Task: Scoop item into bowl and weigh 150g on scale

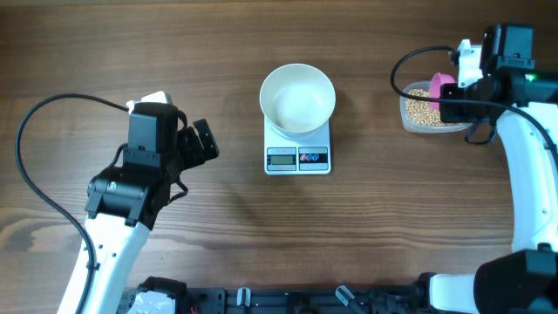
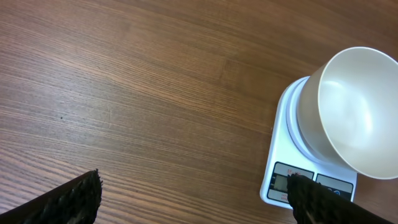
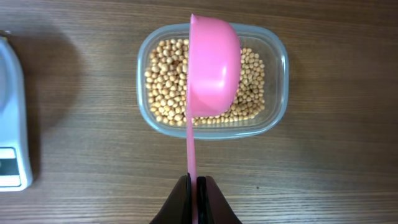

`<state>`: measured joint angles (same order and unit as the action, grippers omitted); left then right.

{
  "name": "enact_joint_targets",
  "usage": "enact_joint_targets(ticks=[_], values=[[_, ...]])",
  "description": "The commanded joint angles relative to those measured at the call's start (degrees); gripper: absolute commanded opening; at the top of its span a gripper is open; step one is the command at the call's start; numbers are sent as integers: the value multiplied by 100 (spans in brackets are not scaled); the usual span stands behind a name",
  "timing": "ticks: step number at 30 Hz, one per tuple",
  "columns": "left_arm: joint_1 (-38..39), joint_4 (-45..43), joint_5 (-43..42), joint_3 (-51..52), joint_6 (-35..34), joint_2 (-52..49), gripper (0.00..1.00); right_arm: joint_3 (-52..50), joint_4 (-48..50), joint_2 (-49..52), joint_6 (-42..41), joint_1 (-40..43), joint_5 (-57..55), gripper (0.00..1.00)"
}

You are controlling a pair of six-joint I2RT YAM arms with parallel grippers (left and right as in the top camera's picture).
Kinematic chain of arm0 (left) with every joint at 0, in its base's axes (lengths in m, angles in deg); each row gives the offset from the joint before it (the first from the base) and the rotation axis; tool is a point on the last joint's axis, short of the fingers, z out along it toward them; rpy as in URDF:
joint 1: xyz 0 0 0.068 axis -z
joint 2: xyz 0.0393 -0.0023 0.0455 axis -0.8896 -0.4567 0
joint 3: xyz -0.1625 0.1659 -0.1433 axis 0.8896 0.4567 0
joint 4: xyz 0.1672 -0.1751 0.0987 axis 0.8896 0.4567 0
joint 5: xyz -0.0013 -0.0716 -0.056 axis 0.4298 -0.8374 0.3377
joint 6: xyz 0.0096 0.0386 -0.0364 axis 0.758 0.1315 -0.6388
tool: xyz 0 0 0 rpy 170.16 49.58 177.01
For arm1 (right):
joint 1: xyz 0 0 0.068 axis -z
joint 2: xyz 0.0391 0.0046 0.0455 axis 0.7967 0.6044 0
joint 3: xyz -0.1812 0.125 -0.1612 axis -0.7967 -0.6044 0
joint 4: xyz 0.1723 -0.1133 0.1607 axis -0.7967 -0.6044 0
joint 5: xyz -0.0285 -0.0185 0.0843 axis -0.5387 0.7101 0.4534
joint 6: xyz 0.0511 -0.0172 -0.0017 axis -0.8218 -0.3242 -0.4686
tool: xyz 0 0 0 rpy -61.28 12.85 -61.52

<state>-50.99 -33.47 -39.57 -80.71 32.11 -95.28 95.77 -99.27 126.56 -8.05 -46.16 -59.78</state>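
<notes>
Wood-grain surface (image 2: 155, 93) fills most of the view. Over on the right, the white scale (image 2: 283, 127) sits flat with the round white bowl (image 2: 354, 112) on its platform, the bowl's inside showing plain white. The grey display (image 2: 284, 182) faces the lower edge. 2 dark fingers (image 2: 68, 202) poke in along the bottom, spread wide, bare wood between them.

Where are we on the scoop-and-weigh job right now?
Done: the empty bowl sits on the scale. In hand: the right gripper is shut on the pink scoop, held over the tub of beans. The left gripper hangs open, idle. Left: all scooping and weighing; no beans in the bowl yet.
</notes>
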Motion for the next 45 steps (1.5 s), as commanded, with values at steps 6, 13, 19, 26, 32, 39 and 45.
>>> enact_joint_targets(ticks=[6, 13, 19, 26, 32, 39, 45], values=[[-39, -15, 94, -90, 85, -28, 100, -20, -166, -752, -195, 7, 164, 4], [-39, -15, 94, -90, 85, -28, 100, -20, -223, -863, -243, 7, 1300, 4], [-39, -15, 94, -90, 85, -28, 100, -20, -470, -866, -243, 7, 2000, 4], [-39, -15, 94, -90, 85, -28, 100, -20, -551, -868, -221, 7, 1998, 4], [-39, -15, 94, -90, 85, -28, 100, -20, -557, -868, -227, 7, 2002, 4], [-39, -15, 94, -90, 85, -28, 100, -20, -710, -868, -223, 7, 2002, 4], [-39, -15, 94, -90, 85, -28, 100, -20, -850, -868, -225, 7, 2000, 4]])
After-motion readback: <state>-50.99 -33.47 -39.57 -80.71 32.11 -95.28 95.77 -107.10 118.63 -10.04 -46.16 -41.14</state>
